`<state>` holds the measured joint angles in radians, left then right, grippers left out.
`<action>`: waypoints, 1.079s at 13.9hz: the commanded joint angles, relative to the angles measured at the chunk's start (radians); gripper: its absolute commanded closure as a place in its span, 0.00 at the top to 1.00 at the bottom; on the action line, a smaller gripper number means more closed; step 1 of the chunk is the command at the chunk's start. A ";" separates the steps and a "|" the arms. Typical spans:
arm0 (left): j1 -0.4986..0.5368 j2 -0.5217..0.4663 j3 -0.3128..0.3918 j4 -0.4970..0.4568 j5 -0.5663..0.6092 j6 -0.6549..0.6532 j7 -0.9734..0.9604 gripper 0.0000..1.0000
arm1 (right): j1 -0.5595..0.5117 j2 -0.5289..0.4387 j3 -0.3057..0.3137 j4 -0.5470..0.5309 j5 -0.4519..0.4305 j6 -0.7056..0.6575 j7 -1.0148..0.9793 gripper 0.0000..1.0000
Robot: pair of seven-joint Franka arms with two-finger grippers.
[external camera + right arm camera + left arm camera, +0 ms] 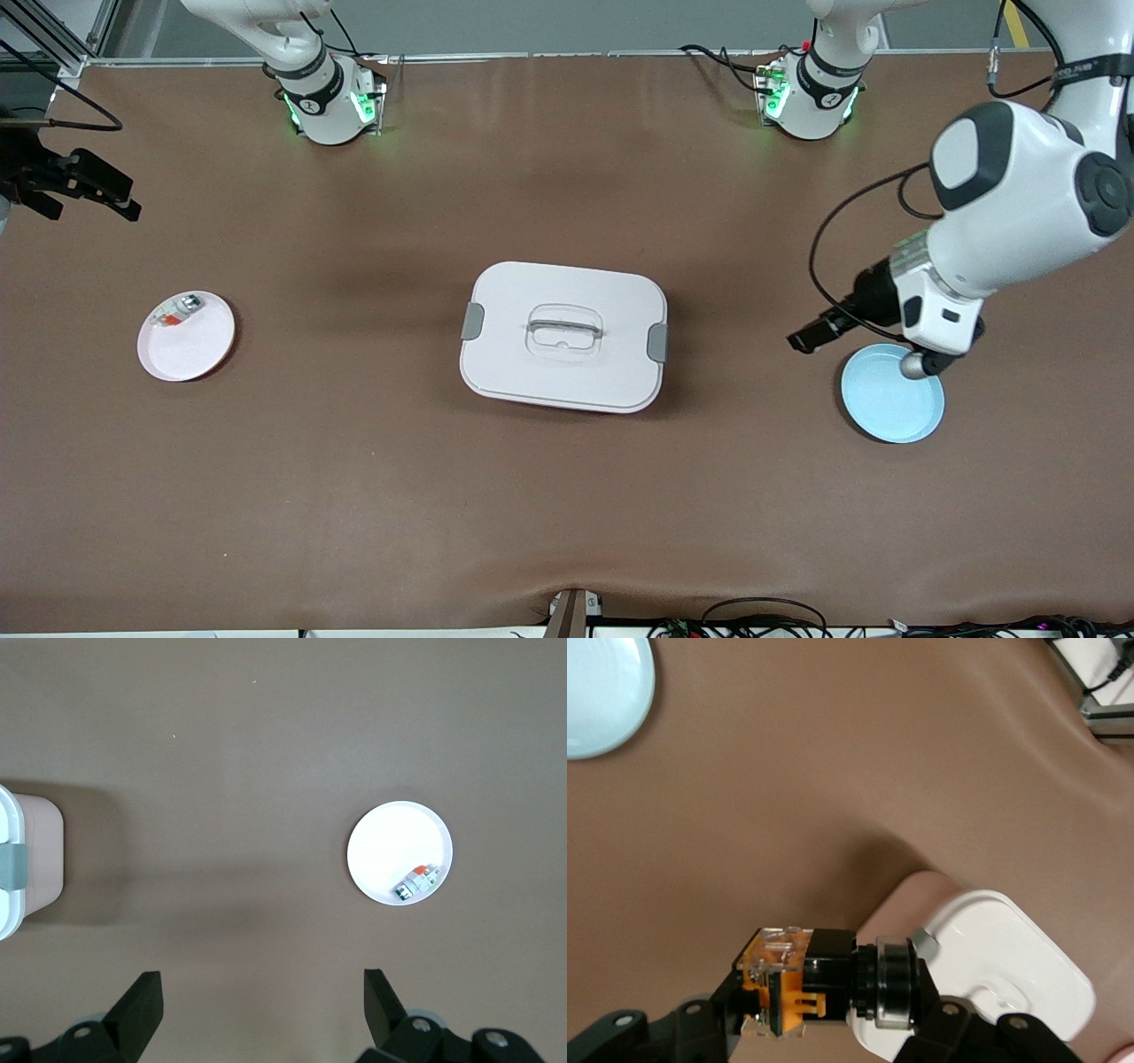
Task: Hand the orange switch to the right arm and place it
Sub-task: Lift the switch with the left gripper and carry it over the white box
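Observation:
The orange switch (824, 970), a stubby black part with an orange end, a clear block and a silvery ring, lies crosswise between the fingers of my left gripper (824, 1003), which is shut on it. In the front view the left gripper (924, 361) hangs over the edge of a light blue plate (890, 403) at the left arm's end of the table, and little of the switch shows there. My right gripper (261, 983) stands open with nothing between its fingers. It hangs over the right arm's end of the table (89, 199).
A white lidded box (563, 337) with grey clips sits mid-table, also seen as the white box (1010, 966) in the left wrist view. A pale pink plate (199, 350) holds a small silvery-clear part (177, 312); the right wrist view shows this plate (390, 846) and part (416, 881).

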<state>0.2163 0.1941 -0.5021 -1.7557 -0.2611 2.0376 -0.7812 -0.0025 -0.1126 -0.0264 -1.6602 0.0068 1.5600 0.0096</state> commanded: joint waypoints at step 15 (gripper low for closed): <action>-0.310 0.166 -0.162 0.180 -0.009 0.283 -1.002 0.30 | -0.002 -0.019 0.002 -0.010 0.036 0.000 0.009 1.00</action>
<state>-0.0587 0.3165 -0.6615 -1.6179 -0.2626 2.2843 -1.6971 -0.0021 -0.1128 -0.0243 -1.6597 0.0213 1.5656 0.0096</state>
